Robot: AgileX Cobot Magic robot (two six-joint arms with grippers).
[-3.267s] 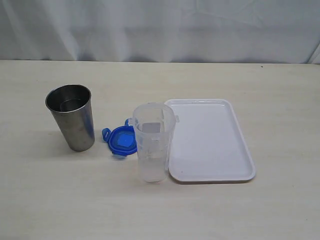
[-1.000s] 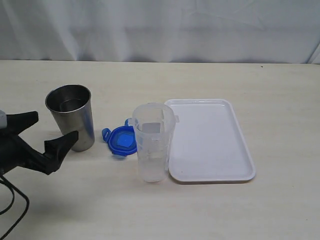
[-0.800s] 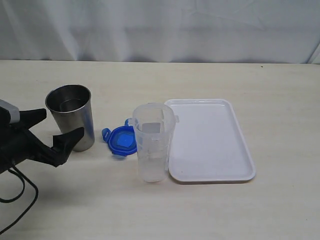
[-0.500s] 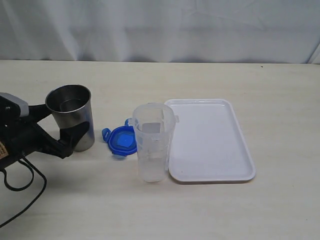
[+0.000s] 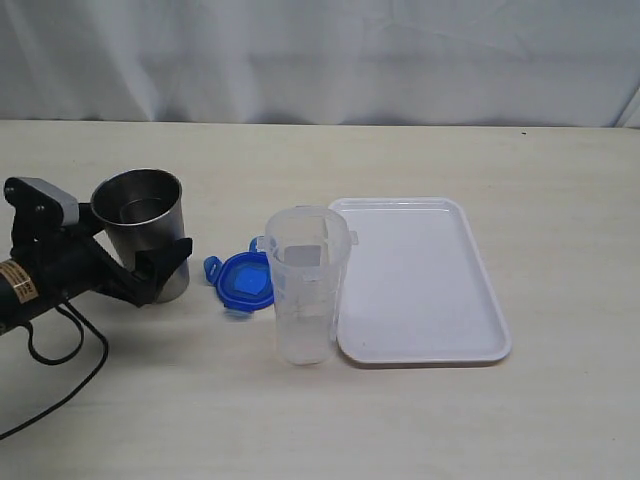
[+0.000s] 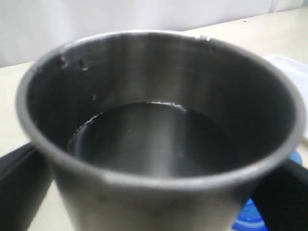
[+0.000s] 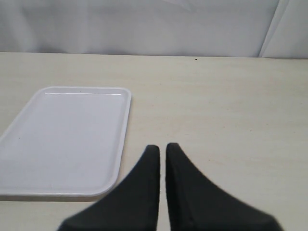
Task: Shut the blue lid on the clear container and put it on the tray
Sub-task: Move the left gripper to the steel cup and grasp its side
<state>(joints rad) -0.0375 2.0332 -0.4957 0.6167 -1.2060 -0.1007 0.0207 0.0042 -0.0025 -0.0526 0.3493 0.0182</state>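
Reaching is the step I'd say is in hand, with nothing of the task picked up yet. The left tool [image 5: 140, 240] stands wide open low over the worktop [image 5: 320, 420] near its left edge, one finger on either side of the steel cup [image 5: 137, 197]. The cup fills the left wrist view, and I can't tell whether the fingers touch its wall. The blue lid [image 5: 243, 281] lies flat on the worktop between the cup and the clear container [image 5: 305, 285], just beside the container. The container stands upright and uncovered against the tray's [image 5: 420, 280] left rim, near its front corner. The tray is bare and sits right of the worktop's middle. The right tool [image 7: 162, 159] hovers closed and empty above the worktop off the tray's far side, out of the exterior view. As I judge it, the next move calls for the open tool to go a little further round the cup and close on it. An empty tool must later go low enough to pinch the flat lid by an edge or flap before carrying it over the container's mouth.
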